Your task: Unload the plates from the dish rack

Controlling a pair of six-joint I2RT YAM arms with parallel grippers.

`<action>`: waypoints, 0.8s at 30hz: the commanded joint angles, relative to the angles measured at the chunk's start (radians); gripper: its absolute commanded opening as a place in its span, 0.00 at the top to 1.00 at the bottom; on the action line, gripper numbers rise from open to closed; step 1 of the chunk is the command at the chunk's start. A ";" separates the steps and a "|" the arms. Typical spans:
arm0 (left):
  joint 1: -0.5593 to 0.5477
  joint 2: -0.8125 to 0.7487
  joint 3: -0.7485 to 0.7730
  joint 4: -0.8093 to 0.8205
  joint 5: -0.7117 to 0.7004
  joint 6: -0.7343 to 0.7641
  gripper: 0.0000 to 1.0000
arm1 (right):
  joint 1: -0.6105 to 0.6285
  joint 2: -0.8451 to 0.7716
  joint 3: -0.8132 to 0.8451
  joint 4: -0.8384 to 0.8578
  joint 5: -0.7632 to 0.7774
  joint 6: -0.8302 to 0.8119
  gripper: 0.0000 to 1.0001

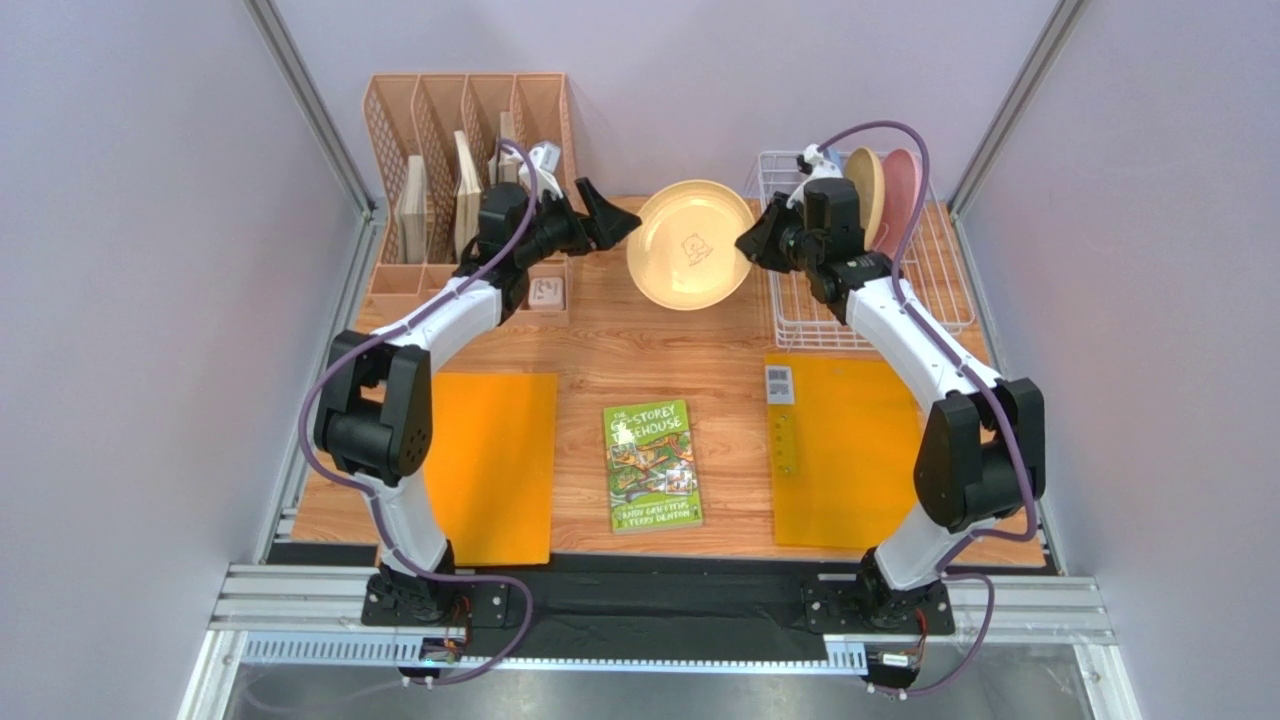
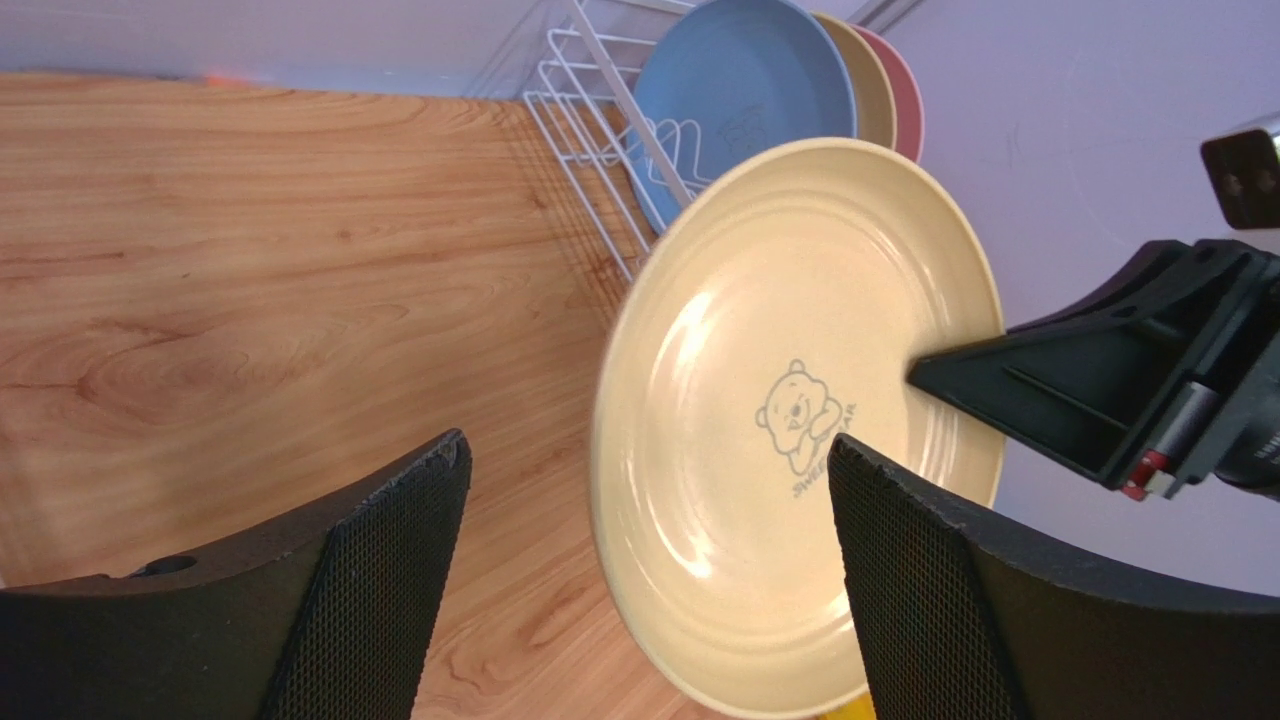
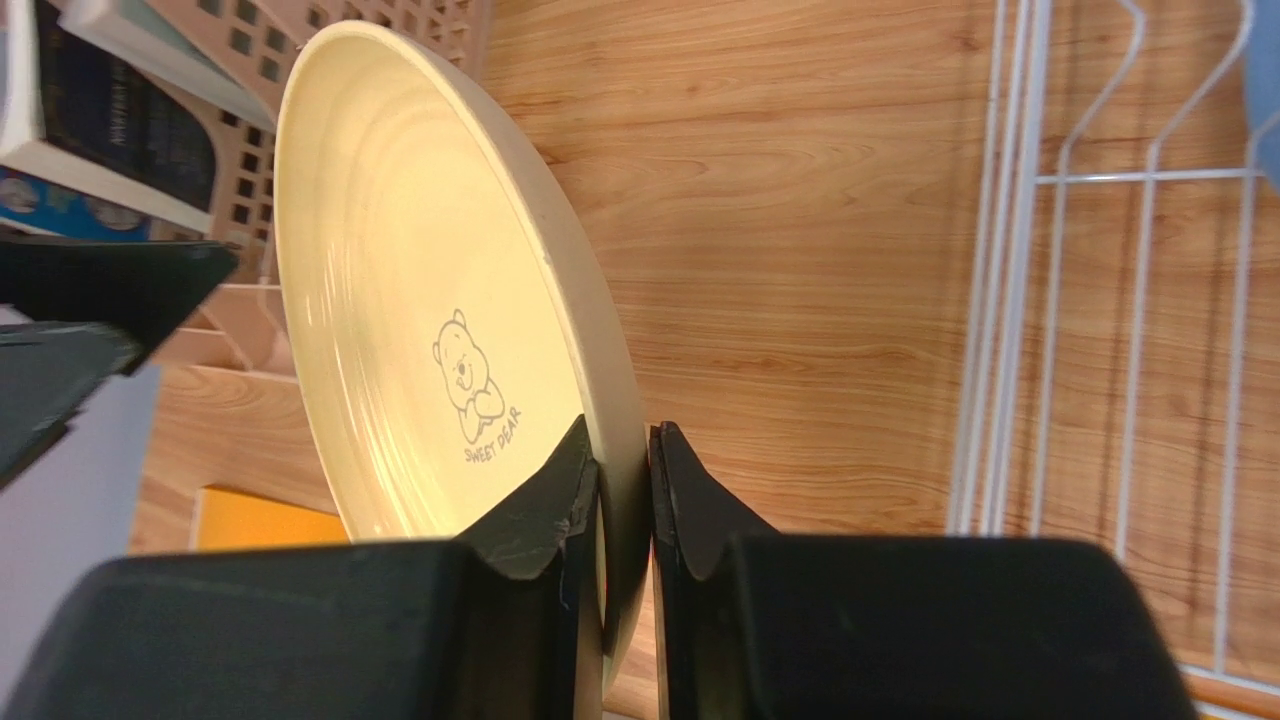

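My right gripper [image 1: 756, 240] is shut on the right rim of a cream plate [image 1: 691, 245] with a bear mark, holding it above the table between the arms; its jaws pinch the rim in the right wrist view [image 3: 619, 480]. My left gripper [image 1: 613, 225] is open, its fingers [image 2: 376, 585] spread on either side of the plate's left edge [image 2: 781, 435] without touching it. The white wire dish rack [image 1: 932, 278] stands at the back right and holds a light blue plate [image 2: 736, 90], a tan plate [image 1: 864, 183] and a pink plate [image 1: 899, 195] upright.
A pinkish-tan slotted organizer [image 1: 466, 165] with books stands at the back left. Two orange mats [image 1: 489, 458] [image 1: 849, 450] lie in front of the arms, with a green book [image 1: 652, 464] between them. A small card [image 1: 778, 383] and a yellow ruler [image 1: 784, 446] lie on the right mat.
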 commanded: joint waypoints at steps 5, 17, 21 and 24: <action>-0.005 0.045 -0.010 0.102 0.031 -0.065 0.10 | -0.028 -0.078 -0.065 0.215 -0.142 0.140 1.00; -0.005 0.137 0.036 0.260 0.148 -0.195 1.00 | -0.064 -0.019 -0.081 0.327 -0.326 0.234 0.89; -0.008 0.145 0.052 0.204 0.099 -0.162 1.00 | -0.096 -0.019 -0.049 0.251 -0.271 0.167 0.31; -0.006 0.154 0.104 0.064 0.030 -0.099 1.00 | -0.116 -0.046 -0.001 0.116 -0.098 0.078 0.15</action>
